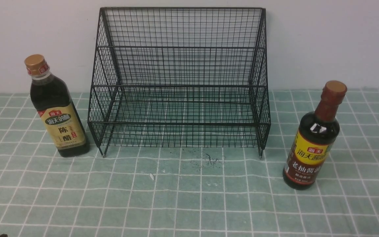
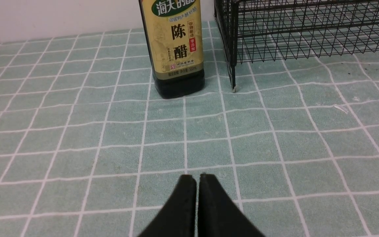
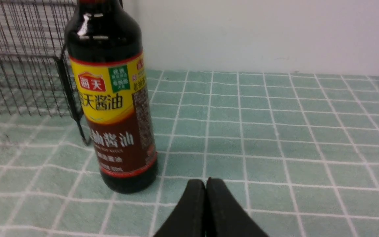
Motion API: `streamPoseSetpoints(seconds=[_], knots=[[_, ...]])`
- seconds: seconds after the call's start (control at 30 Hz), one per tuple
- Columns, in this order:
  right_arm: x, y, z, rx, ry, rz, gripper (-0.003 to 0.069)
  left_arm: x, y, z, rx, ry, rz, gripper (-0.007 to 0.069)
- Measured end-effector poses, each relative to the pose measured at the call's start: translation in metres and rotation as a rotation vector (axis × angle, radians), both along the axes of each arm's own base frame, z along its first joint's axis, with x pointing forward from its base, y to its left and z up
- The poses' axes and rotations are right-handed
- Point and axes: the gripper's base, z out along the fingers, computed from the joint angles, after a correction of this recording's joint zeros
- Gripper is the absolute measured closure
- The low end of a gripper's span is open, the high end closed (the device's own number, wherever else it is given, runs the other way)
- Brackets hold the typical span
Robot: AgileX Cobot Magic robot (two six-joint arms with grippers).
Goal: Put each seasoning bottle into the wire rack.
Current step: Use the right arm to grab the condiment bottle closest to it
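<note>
I count two seasoning bottles on my feeds: one squarish bottle [image 1: 58, 112] with a gold cap, one round bottle [image 1: 311, 144] with a brown-red neck; one wire rack [image 1: 179, 79], two tiers in it; two grippers, the left gripper [image 2: 197, 179] and right gripper [image 3: 206, 182], each with two fingers [image 2: 183, 204].

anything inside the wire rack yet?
No. Both tiers of the wire rack are bare; only cloth and wall show through the mesh. The vinegar bottle and soy sauce bottle stand outside, either side. Nothing is hidden.
</note>
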Motion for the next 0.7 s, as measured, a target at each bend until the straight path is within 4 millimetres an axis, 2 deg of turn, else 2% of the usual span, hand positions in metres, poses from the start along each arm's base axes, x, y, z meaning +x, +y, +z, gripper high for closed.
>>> streamPoseSetpoints(seconds=[0.03,0.07,0.17,0.2,0.27,0.37,0.7], knots=[[0.0,0.001,0.002,0.12,-0.021,-0.006,0.0673,0.0,0.0,0.0,0.0,0.0,0.0,0.0631],[0.0,0.001,0.003,0.139,-0.025,-0.008,0.0673,0.0,0.0,0.0,0.0,0.0,0.0,0.0631],[0.001,0.0,0.013,0.502,-0.124,-0.051,0.0673,0.0,0.0,0.0,0.0,0.0,0.0,0.0631],[0.001,-0.001,0.014,0.52,-0.133,-0.056,0.0673,0.0,0.0,0.0,0.0,0.0,0.0,0.0631],[0.001,-0.004,0.019,0.721,-0.176,-0.085,0.0673,0.0,0.0,0.0,0.0,0.0,0.0,0.0631],[0.001,-0.007,0.021,0.77,-0.21,-0.11,0.0673,0.0,0.0,0.0,0.0,0.0,0.0,0.0631],[0.0,-0.015,0.028,0.662,-0.304,-0.181,0.0673,0.0,0.0,0.0,0.0,0.0,0.0,0.0631]])
